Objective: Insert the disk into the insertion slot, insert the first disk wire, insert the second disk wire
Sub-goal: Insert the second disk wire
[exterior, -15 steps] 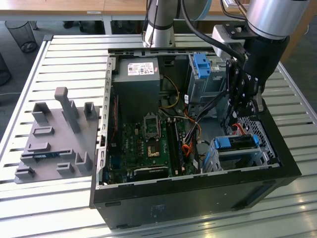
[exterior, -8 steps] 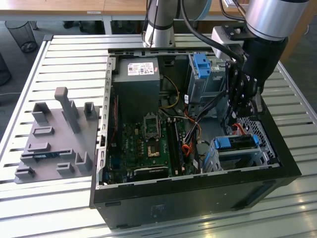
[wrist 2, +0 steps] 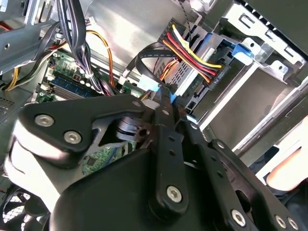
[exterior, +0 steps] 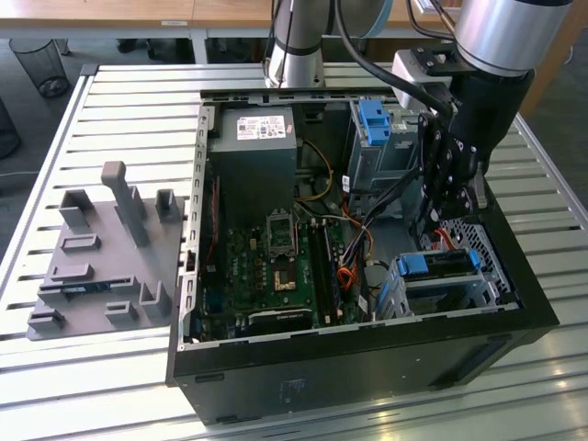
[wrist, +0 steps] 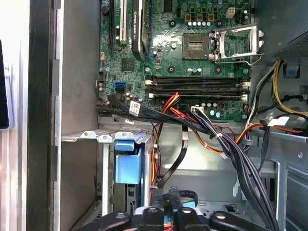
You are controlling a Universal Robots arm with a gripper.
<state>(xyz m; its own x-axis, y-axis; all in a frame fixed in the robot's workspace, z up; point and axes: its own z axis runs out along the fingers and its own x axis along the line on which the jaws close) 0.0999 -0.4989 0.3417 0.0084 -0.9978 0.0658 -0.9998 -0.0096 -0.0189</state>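
Note:
The disk [exterior: 439, 265], in its bright blue carrier, lies inside the insertion slot [exterior: 487, 287], the low perforated cage at the case's near corner on the exterior view's right. My gripper [exterior: 430, 216] reaches down into the case just behind it. In the second wrist view the gripper [wrist 2: 166, 96] is shut on a black disk wire [wrist 2: 147, 53] with a blue connector, close to the disk's rear end. A second plug with red, yellow and black wires [wrist 2: 204, 67] sits against that end. In the first wrist view the blue carrier [wrist: 127, 161] lies beside the gripper [wrist: 167, 207].
The open computer case [exterior: 367, 340] rests on a slatted table. Inside are the motherboard [exterior: 276, 266], a power supply [exterior: 253, 138], a taller grey cage with a blue bracket [exterior: 372, 119], and a thick black cable bundle [wrist: 231, 144]. A grey fixture plate [exterior: 101, 257] lies at the exterior view's left.

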